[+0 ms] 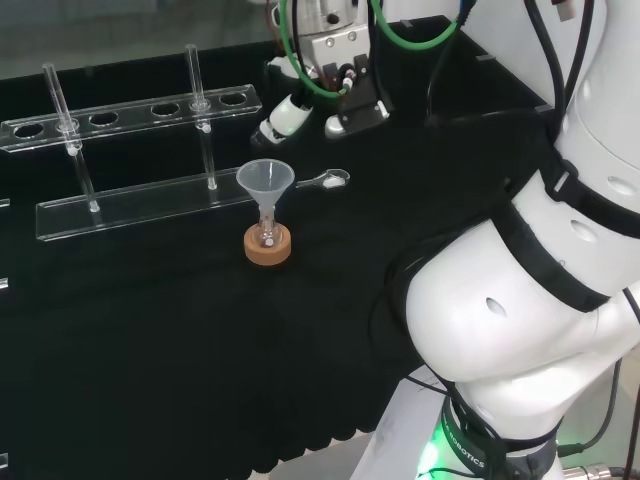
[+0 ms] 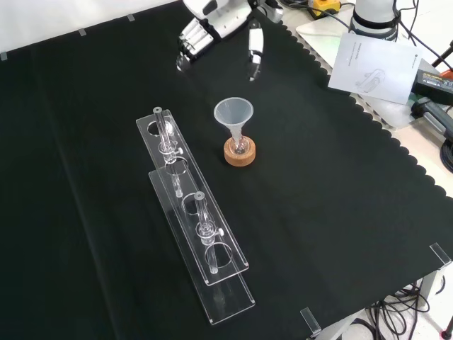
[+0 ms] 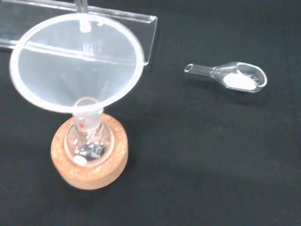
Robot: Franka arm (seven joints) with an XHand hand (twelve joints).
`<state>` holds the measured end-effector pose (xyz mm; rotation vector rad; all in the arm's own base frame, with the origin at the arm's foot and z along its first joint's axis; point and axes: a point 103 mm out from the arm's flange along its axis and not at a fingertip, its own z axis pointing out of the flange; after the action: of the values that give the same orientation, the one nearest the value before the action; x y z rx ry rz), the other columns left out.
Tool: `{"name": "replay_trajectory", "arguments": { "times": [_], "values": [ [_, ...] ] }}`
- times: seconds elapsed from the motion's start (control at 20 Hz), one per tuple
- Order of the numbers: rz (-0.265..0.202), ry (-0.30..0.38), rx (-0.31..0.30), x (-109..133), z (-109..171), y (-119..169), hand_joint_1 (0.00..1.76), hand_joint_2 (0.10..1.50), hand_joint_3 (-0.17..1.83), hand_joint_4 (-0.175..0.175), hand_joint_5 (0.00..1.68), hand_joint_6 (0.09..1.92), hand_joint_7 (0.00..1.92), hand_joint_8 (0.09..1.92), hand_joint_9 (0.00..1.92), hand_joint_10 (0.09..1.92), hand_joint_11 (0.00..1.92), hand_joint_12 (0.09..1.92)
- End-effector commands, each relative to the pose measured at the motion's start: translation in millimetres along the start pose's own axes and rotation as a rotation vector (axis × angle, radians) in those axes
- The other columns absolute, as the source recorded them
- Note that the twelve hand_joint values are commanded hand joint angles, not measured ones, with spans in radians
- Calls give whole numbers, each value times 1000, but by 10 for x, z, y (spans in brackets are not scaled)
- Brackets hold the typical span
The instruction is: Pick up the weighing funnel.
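Robot hand hangs with fingers relaxed, holding nothing, near the weighing funnel.

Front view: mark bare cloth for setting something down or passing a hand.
Free: the wide cloth right of the funnel and cork ring, out to the scalloped edge; also the cloth left of the rack. Crowded: the gap between rack and funnel, and near the weighing funnel by the hand.
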<state>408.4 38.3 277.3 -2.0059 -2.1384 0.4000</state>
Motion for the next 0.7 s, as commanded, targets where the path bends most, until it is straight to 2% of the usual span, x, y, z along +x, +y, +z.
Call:
{"name": "replay_trajectory", "arguments": {
  "times": [0.05,0.25,0.4,0.7],
  "values": [
    [19,36,-20,-269,-84,89,505,723,176,-47,89,87,1,633,207,776,210,1451],
    [38,70,-49,-472,-47,200,514,736,182,-47,120,87,29,673,267,759,241,1437],
    [57,69,-51,-600,10,297,611,751,201,-52,206,87,110,709,365,727,289,1420],
    [87,23,-28,-814,104,514,806,710,337,-52,375,87,242,694,505,633,367,1374]
  ]
}}
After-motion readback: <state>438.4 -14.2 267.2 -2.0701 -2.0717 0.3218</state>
